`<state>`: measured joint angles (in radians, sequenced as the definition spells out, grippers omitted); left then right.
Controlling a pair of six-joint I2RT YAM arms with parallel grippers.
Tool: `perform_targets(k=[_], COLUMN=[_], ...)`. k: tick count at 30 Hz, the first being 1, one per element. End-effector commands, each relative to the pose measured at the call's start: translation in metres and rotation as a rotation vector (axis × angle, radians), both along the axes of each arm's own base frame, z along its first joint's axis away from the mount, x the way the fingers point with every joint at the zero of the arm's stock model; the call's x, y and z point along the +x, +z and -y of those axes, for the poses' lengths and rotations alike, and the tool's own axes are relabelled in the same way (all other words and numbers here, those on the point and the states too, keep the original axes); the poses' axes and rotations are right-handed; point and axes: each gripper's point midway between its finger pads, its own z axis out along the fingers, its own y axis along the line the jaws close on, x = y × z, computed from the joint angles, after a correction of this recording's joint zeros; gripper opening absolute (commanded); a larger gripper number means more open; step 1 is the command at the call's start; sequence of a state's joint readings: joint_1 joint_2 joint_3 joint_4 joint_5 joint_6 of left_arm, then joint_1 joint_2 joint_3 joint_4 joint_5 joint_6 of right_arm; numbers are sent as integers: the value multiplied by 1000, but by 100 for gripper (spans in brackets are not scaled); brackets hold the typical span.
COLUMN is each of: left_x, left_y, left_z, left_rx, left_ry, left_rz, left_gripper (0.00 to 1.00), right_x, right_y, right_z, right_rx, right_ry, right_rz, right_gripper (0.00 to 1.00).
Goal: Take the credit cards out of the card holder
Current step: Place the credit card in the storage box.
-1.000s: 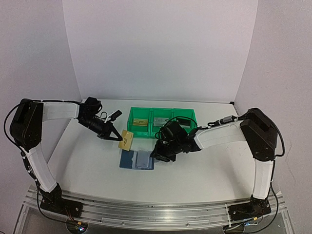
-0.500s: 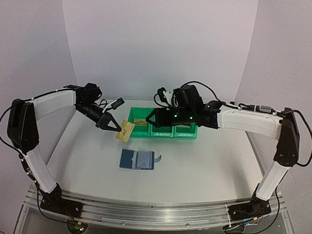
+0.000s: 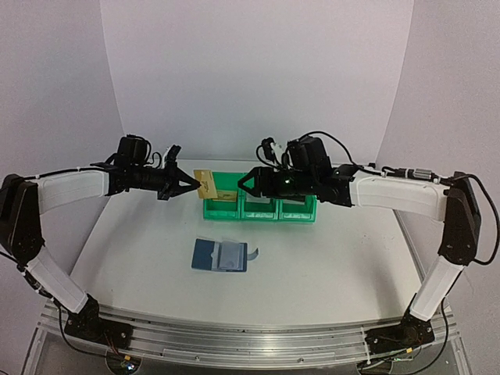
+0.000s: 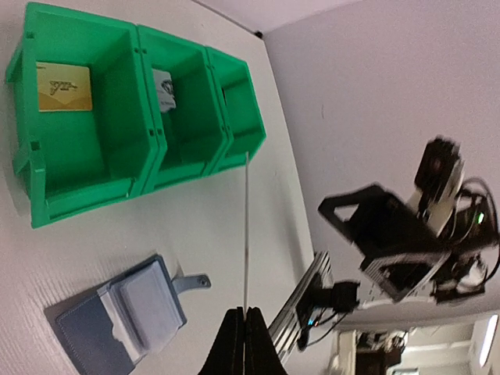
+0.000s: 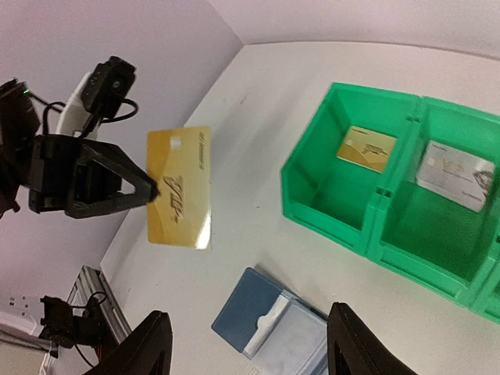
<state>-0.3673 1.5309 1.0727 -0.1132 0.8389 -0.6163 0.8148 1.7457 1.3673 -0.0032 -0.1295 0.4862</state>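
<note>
Left fingers are pressed together on one long edge of a gold card. It is held in the air at centre of the top view, just above the left end of the green bins. Right fingers are spread wide and empty, pointed at the card's free edge from the right, near but not touching.

Progress, my read: partly done.
- Two cards are out and binned: a second gold card flat in the leftmost bin, a silver card in the middle one.
- Third bin: can't tell what's in it.
- The held card is out of the wallet but not put down.
- The wallet lies open on the white tabletop, lower centre of the top view, well apart from both sets of fingers.
- Its sleeves show only pale grey, so I can't tell whether more cards are inside.
- Left to do: drop or hand off this card, then check the sleeves.

Materials:
- Cards are thin rigid plastic, glossy, with rounded corners. Edge-on in the left wrist view the held one is a straight hairline, no bend.
- The wallet is matte blue, soft-looking and oblong. It has see-through sleeves on its right half and a narrow snap strap sticking out right.
- Bins are hard glossy green plastic, three open-top boxes joined in a row.
- Tabletop is smooth and matte.
</note>
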Motion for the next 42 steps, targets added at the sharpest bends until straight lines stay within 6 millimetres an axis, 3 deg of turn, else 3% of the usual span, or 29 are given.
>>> perform_targets(k=[1, 4, 8, 12, 15, 17, 24, 34, 36, 42], left_x=[50, 68, 81, 69, 57, 50, 40, 47, 49, 44], left_y=[17, 14, 35, 50, 58, 61, 48, 55, 57, 57], left_z=[11, 22, 33, 42, 45, 46, 43, 40, 39, 42], left_rx=[-147, -158, -222, -283, -320, -333, -318, -335, -338, -332], left_ry=[258, 287, 242, 159, 115, 97, 110, 117, 117, 91], left_rz=[-184, -246, -181, -147, -130, -119, -153, -133, -118, -108], left_gripper=[0, 0, 0, 0, 0, 0, 0, 0, 0, 0], right_x=[14, 22, 27, 36, 48, 54, 59, 30, 25, 35], right_y=[2, -6, 2, 12, 2, 7, 39, 28, 22, 52], right_z=[22, 25, -6, -33, -43, -47, -53, -42, -33, -26], right_rx=[70, 129, 295, 470, 510, 554, 631, 591, 575, 614], right_ry=[-189, -278, -223, -160, -177, -170, -85, -21, -35, -39], right_rz=[-64, -133, -216, -253, -290, -283, -215, -258, -256, -185], right_gripper=[64, 59, 56, 58, 58, 58, 52, 43, 46, 66])
